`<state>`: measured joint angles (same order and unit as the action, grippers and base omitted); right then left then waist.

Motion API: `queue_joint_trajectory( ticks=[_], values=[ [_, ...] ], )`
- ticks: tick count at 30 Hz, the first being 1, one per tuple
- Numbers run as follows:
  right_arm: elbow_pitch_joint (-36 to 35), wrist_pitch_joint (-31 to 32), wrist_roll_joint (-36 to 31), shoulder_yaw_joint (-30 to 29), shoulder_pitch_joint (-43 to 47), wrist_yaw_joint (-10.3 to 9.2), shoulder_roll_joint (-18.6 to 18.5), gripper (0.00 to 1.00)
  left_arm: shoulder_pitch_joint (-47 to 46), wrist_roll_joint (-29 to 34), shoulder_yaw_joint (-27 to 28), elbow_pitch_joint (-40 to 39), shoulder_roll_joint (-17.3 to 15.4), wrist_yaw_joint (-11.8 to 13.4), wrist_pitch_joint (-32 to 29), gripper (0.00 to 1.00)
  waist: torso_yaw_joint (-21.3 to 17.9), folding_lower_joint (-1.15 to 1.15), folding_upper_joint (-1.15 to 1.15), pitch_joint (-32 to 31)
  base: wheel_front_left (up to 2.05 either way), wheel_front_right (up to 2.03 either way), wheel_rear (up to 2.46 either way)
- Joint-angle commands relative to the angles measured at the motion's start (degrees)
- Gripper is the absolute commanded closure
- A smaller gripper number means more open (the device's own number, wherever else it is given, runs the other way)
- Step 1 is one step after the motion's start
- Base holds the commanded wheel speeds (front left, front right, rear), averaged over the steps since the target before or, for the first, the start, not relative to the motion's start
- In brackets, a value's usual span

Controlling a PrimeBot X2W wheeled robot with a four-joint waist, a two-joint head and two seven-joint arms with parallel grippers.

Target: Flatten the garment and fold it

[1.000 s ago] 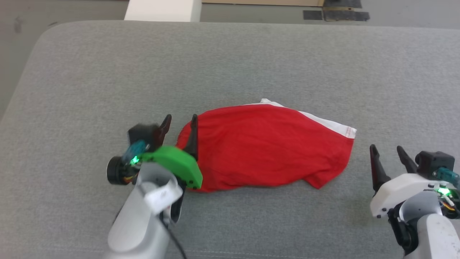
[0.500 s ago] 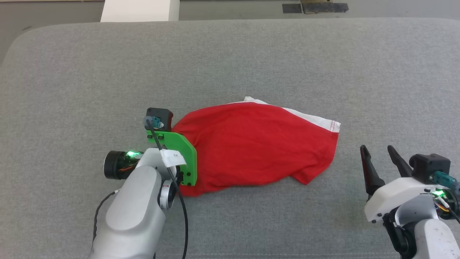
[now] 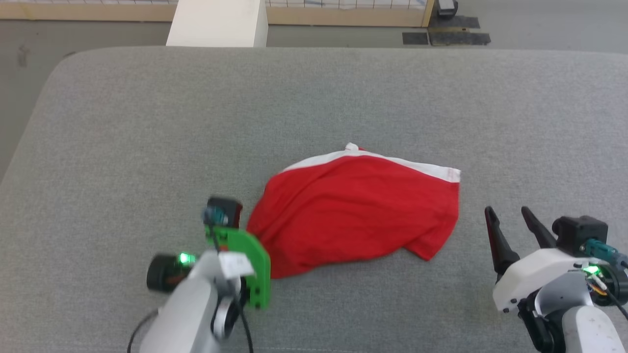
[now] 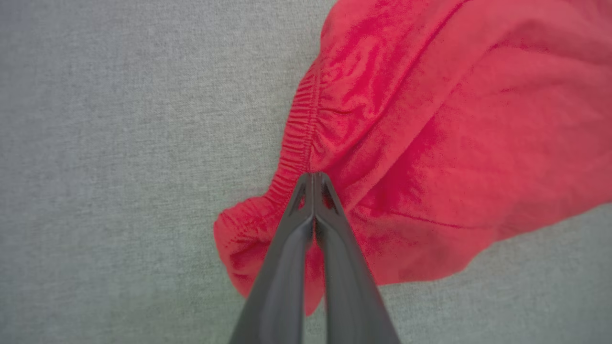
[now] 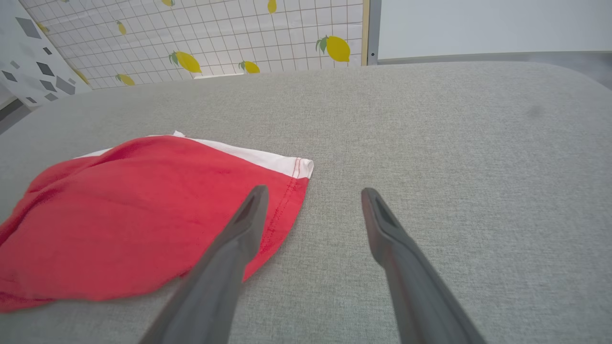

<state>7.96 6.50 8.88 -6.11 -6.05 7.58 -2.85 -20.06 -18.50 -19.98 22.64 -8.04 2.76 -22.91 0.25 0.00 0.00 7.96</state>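
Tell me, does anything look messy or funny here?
Yes. The red shorts lie crumpled and lopsided, not flat: the left gripper pinches the gathered waistband, bunching that end, and the white stripe curves along the far edge. Nothing looks torn.

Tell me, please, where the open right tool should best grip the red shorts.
Probably the white-striped leg corner of the shorts, approached from the robot's right: it lies flat nearest the right tool, opposite the waistband that the left tool pinches.
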Motion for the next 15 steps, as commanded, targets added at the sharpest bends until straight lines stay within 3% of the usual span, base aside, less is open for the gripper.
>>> queue_joint_trajectory(
  ticks=[1, 8, 9, 10, 15],
  values=[
    [-0.31, 0.1, 0.54, 0.15, 1.11, -0.09, -0.03, 0.0, 3.01, -1.03, -0.3, -1.58, -0.89, -0.37, -0.86, 1.0, 0.03, 0.0, 0.0, -0.57, 0.0, 0.0, 0.0],
    [-0.35, 0.01, 1.11, -0.14, 2.17, -0.09, -0.03, 0.0, 15.22, -4.38, -0.87, -10.61, -2.06, -0.03, -4.77, 1.0, 0.1, 0.0, 0.0, -1.13, 0.0, 0.0, 0.0],
    [-0.32, -0.01, 1.21, -0.17, 2.25, -0.09, -0.03, 0.0, 15.89, -4.54, -0.55, -11.47, -1.89, 0.42, -4.05, 0.57, 0.13, 0.0, 0.0, -1.14, 0.0, 0.0, 0.0],
    [-0.3, -0.05, 1.37, -0.2, 2.31, -0.09, -0.03, 0.0, 16.45, -4.77, -0.17, -12.49, -1.49, 0.89, -2.94, 0.0, 0.16, 0.0, 0.0, -1.15, 0.0, 0.0, 0.0],
    [-0.44, -0.59, 1.98, -0.14, 2.47, -0.09, -0.03, 0.0, 17.34, -5.52, 1.51, -15.93, -0.01, 2.26, 2.03, 0.0, 0.09, 0.0, 0.0, -1.52, 0.0, 0.0, 0.0]
  ],
)
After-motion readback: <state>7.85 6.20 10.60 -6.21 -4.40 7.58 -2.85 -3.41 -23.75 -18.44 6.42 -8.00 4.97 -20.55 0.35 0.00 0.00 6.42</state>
